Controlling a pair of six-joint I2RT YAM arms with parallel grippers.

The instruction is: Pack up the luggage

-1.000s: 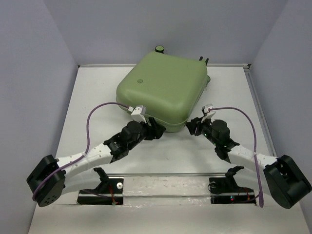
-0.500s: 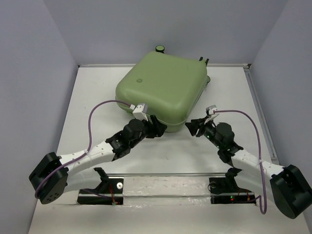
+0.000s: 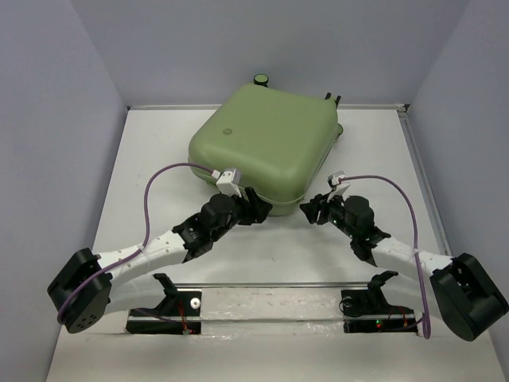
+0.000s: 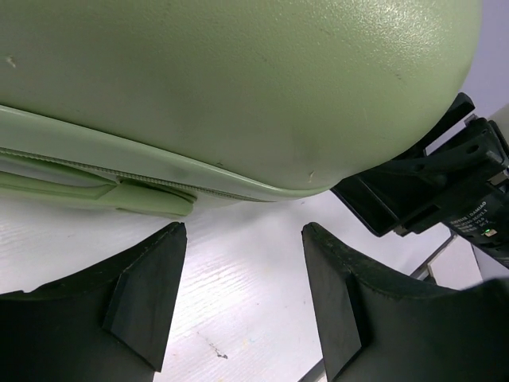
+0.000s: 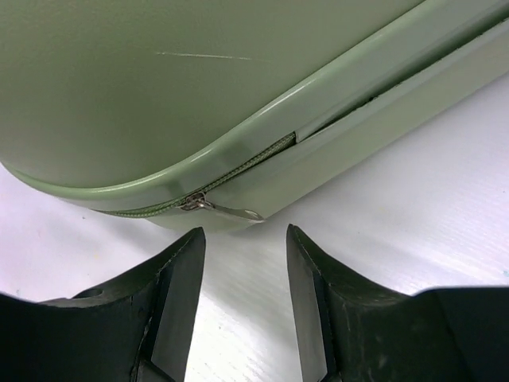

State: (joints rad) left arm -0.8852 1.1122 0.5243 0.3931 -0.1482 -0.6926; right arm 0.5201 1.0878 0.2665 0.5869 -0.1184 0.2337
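Note:
The luggage (image 3: pixel 266 143) is a light olive-green hard-shell suitcase lying shut and flat at the back middle of the table, a round logo on its lid. My left gripper (image 3: pixel 258 208) is open and empty at its near edge; in the left wrist view (image 4: pixel 242 239) the shell (image 4: pixel 238 87) fills the top. My right gripper (image 3: pixel 312 208) is open and empty at the near right corner. In the right wrist view (image 5: pixel 242 243) the metal zipper pull (image 5: pixel 219 208) hangs just ahead of the fingertips, apart from them. The luggage shell (image 5: pixel 199 87) fills the upper part there.
White walls enclose the white table (image 3: pixel 159 167). Wheels (image 3: pixel 260 79) stick out at the suitcase's far side. Two black arm mounts (image 3: pixel 175 302) sit at the near edge. My right arm shows in the left wrist view (image 4: pixel 437 183).
My right gripper drew back slightly and then returned toward the suitcase corner, shifting a little left. My left gripper edged slightly closer to the near edge. The suitcase stayed nearly still.

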